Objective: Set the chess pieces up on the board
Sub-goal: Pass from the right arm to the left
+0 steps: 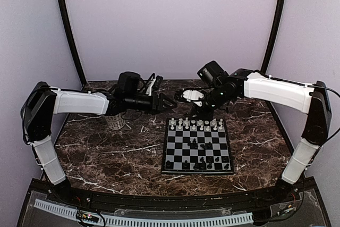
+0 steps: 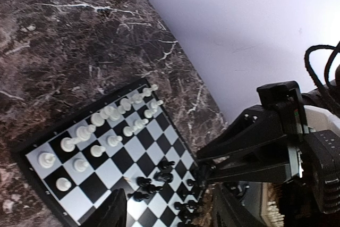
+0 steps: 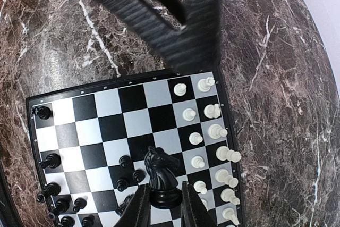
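The board (image 1: 171, 169) lies right of centre on the table. White chess pieces (image 1: 199, 125) stand in its two far rows. Black pieces (image 1: 202, 144) cluster mid-board and more stand along the near row (image 1: 199, 166). My right gripper (image 3: 162, 200) is shut on a black knight (image 3: 163, 171) and holds it by the base above the board (image 3: 106, 84), near the white pawns (image 3: 197, 160). In the top view the right gripper (image 1: 204, 112) hangs over the board's far edge. My left gripper (image 1: 168, 102) is open and empty, in the air left of the board's far corner; its fingers (image 2: 114, 210) frame the board (image 2: 32, 143).
A pale mug (image 1: 116, 122) stands on the dark marbled table below the left forearm. The white piece between the two grippers is part of the right gripper. The right arm (image 2: 265, 142) crosses the left wrist view close to the board's edge.
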`<state>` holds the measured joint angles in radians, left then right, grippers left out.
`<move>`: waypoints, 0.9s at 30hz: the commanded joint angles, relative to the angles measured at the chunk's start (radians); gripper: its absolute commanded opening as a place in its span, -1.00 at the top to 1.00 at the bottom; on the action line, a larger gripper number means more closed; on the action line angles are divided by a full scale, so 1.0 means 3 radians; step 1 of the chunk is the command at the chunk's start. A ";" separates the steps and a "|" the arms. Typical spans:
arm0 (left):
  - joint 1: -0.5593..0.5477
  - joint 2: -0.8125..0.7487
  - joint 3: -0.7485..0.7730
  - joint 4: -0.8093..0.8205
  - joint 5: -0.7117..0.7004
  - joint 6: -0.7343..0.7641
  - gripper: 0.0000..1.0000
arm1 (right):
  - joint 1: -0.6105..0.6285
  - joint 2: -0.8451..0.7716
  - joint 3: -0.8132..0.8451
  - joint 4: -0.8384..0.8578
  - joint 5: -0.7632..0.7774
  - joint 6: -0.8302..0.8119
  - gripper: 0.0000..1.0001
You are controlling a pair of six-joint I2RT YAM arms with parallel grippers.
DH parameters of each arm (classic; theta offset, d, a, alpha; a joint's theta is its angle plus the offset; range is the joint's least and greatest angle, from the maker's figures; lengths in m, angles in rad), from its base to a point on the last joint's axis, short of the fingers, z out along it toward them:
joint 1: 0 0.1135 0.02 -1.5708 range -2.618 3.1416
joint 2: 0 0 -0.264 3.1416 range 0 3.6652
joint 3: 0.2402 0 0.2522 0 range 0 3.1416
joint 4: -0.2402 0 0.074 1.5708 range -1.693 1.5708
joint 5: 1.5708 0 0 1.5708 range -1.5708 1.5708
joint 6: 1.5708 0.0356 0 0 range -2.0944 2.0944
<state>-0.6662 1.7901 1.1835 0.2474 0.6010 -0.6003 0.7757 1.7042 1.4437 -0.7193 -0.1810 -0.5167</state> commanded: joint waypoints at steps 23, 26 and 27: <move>-0.0023 0.0604 -0.0364 0.2337 0.1185 -0.2158 0.21 | -0.0009 0.0215 0.0397 0.0079 -0.0063 0.0181 0.57; -0.0024 0.0622 -0.0363 0.2415 0.1205 -0.2219 0.30 | -0.0004 0.0222 0.0408 0.0076 -0.0076 0.0187 0.57; -0.0020 0.0624 -0.0365 0.2421 0.1206 -0.2226 0.32 | -0.0004 0.0225 0.0411 0.0076 -0.0088 0.0186 0.57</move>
<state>-0.6662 1.9736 1.0885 0.8909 0.9314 -1.2263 0.7757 1.7599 1.5314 -0.7029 -0.1841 -0.4690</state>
